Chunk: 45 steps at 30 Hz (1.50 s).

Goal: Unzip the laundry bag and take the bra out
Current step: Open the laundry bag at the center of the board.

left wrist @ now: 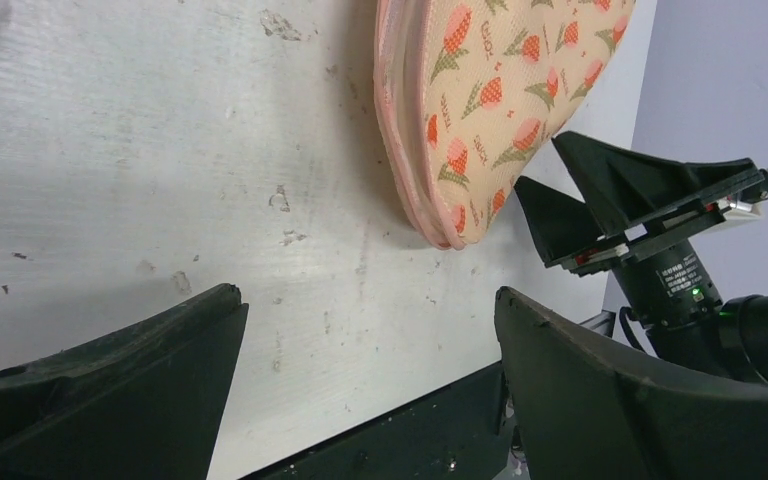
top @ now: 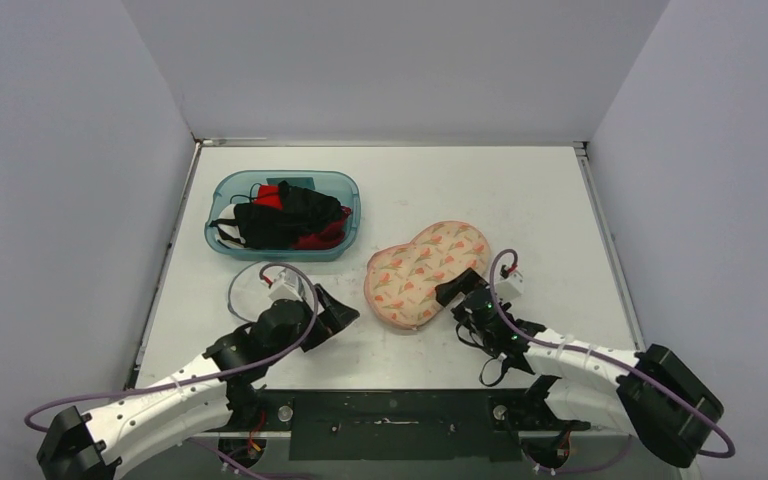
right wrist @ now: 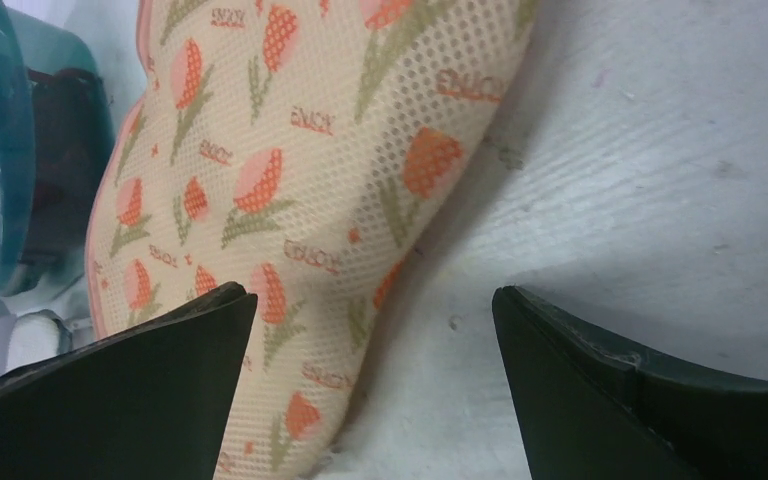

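Presently, starting at the near edge of the table [top: 540, 190]: both arms reach inward from their bases, and neither carries anything.

Item 1. The left gripper [top: 343, 310] sits left of centre near that edge, jaws spread wide and empty, with only bare surface between them. It is near the laundry bag [top: 425, 272] but clear of it.

Item 2. The right gripper [top: 457, 287] sits right of centre, jaws likewise wide and empty, its tips at the bag's near-right edge. I cannot tell whether they touch the mesh.

Item 3. The laundry bag lies flat a little right of the table's middle, between the two grippers and just beyond them. It is a two-lobed pink mesh pouch printed with orange tulips. Its long axis runs diagonally, one lobe toward the near-left and the other toward the far-right corner. The seam visible from the left wrist camera looks closed; I cannot locate the zip puller in any view.

Item 4. A teal bin [top: 222, 190] toward the far-left corner holds dark and red garments [top: 285, 215]; I cannot identify them.

Assessment: in my judgement the task is at its start. The bag appears still zipped and full, and no bra is visible outside it. Finding the puller, unzipping and extraction all remain.
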Motion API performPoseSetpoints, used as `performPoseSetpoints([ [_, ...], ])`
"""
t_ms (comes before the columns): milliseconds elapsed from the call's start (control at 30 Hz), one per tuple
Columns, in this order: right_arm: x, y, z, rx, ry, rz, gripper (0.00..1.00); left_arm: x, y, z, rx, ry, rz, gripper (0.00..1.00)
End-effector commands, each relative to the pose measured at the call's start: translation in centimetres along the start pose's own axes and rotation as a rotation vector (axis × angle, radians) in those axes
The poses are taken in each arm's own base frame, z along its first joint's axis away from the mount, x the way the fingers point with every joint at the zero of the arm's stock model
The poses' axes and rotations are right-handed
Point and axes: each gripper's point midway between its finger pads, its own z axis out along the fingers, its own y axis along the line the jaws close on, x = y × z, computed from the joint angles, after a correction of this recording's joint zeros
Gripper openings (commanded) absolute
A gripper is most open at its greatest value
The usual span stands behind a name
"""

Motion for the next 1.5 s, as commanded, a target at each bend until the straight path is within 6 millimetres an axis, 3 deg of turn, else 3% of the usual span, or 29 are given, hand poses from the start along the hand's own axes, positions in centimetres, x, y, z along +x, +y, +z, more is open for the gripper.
performPoseSetpoints([
  [0, -1.2, 4.3, 1.4, -0.098, -0.034, 0.106, 0.90, -0.8, 0.0, -0.6, 0.002, -0.048, -0.008, 0.94],
  [67, -1.1, 4.1, 2.3, -0.082, -0.024, 0.088, 0.79, -1.0, -0.1, -0.8, 0.008, -0.053, -0.004, 0.94],
  [167, -0.5, 3.7, 3.5, -0.059, 0.013, -0.006, 0.51, -1.2, -0.3, -1.1, 0.014, -0.055, 0.028, 0.93],
  [233, -0.4, 3.3, 4.0, -0.039, 0.044, -0.091, 0.38, -1.7, -0.3, -1.4, 0.003, -0.069, 0.079, 0.93],
  [300, -0.9, 2.7, 4.5, -0.025, 0.077, -0.173, 0.32, -2.2, -0.8, -1.7, 0.003, -0.080, 0.120, 0.92],
  [500, -2.2, 2.6, 5.5, 0.034, 0.198, -0.525, 0.32, -2.8, -1.5, -2.1, 0.028, -0.094, 0.184, 0.91],
  [633, -2.8, 2.8, 6.5, 0.118, 0.255, -0.682, 0.38, -2.5, -1.2, -1.7, 0.033, -0.093, 0.195, 0.91],
  [667, -3.4, 3.2, 6.8, 0.145, 0.237, -0.701, 0.47, -2.5, -1.2, -1.7, 0.034, -0.093, 0.195, 0.91],
  [733, -4.7, 4.8, 6.3, 0.163, 0.157, -0.724, 0.73, -2.5, -1.1, -1.7, 0.030, -0.090, 0.196, 0.91],
  [833, -5.8, 9.0, 3.7, 0.155, 0.001, -0.813, 0.88, -2.9, -1.1, -2.1, 0.012, -0.097, 0.210, 0.91],
  [933, -4.2, 14.2, 1.0, 0.090, -0.070, -0.935, 0.90, -3.6, -1.1, -2.5, 0.000, -0.125, 0.219, 0.91],
  [1067, 0.7, 18.6, -0.9, -0.019, -0.062, -1.089, 0.80, -4.3, -1.1, -3.1, -0.004, -0.155, 0.210, 0.91],
  [1233, 4.5, 20.1, 0.7, -0.056, 0.007, -1.164, 0.64, -5.0, -0.3, -3.9, -0.016, -0.201, 0.164, 0.91],
  [1467, 7.2, 20.4, 3.7, -0.013, 0.054, -1.198, 0.62, -5.6, 0.5, -5.0, -0.016, -0.237, 0.133, 0.91],
])
